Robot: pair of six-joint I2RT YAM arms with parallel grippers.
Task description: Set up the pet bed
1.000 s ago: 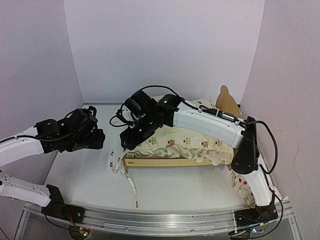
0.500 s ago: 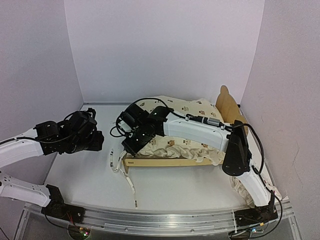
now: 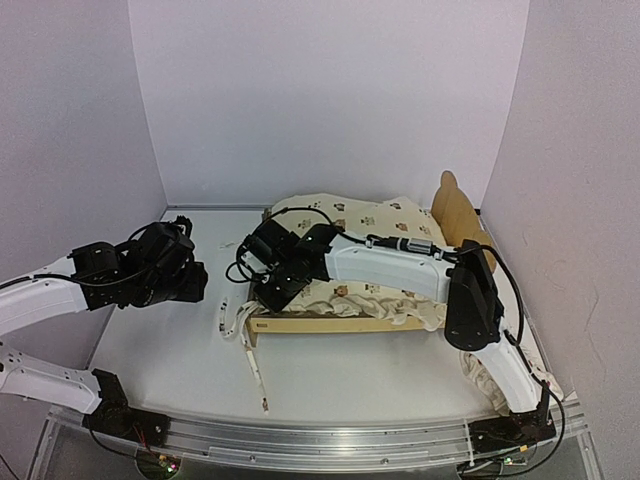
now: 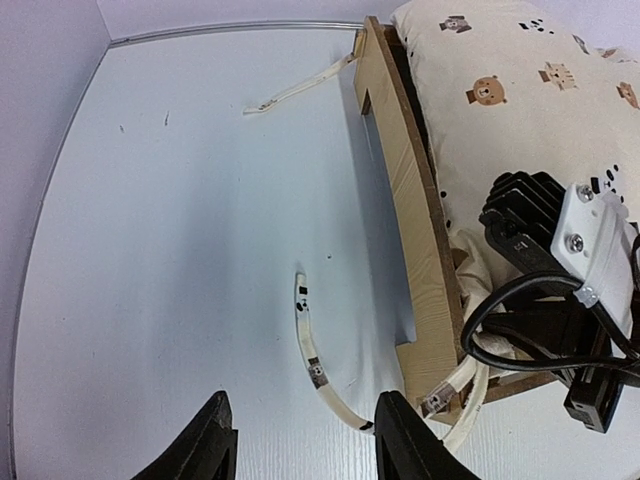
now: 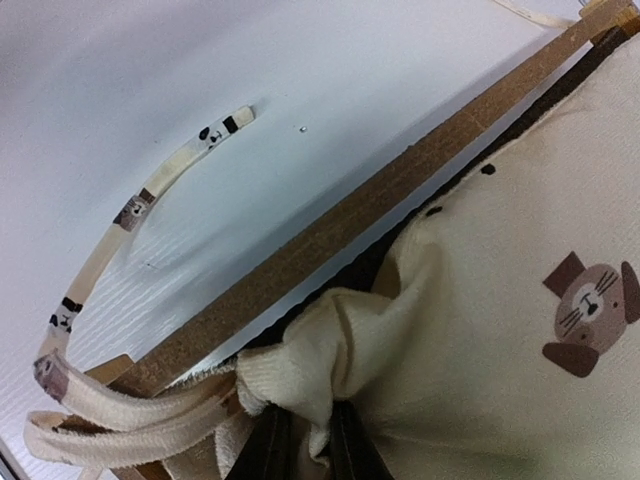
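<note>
**Cream cushion corner pinched at bed's 9 o'clock end**

Pet bed (image 3: 330, 323) sits toward 3 o'clock on the table (image 3: 170, 350), with the bear-print cushion (image 3: 370, 215) heaped on it. The right gripper (image 5: 305, 445) is at the bed's 9 o'clock end, jaws nipped tight on the cushion's ruffled corner just inside the plywood footboard (image 5: 400, 180). The left gripper (image 4: 300, 440) hovers at 9 o'clock of the bed, about half open and holding nothing, above a loose tie (image 4: 315, 365).

Judgement: draw the corner low toward 9 o'clock so the fabric lies flat inside the rails. The grip is on a small fold and may slip. Ties trailing at the frame corner could snag. The light frame may slide, so the left gripper could brace it.
</note>
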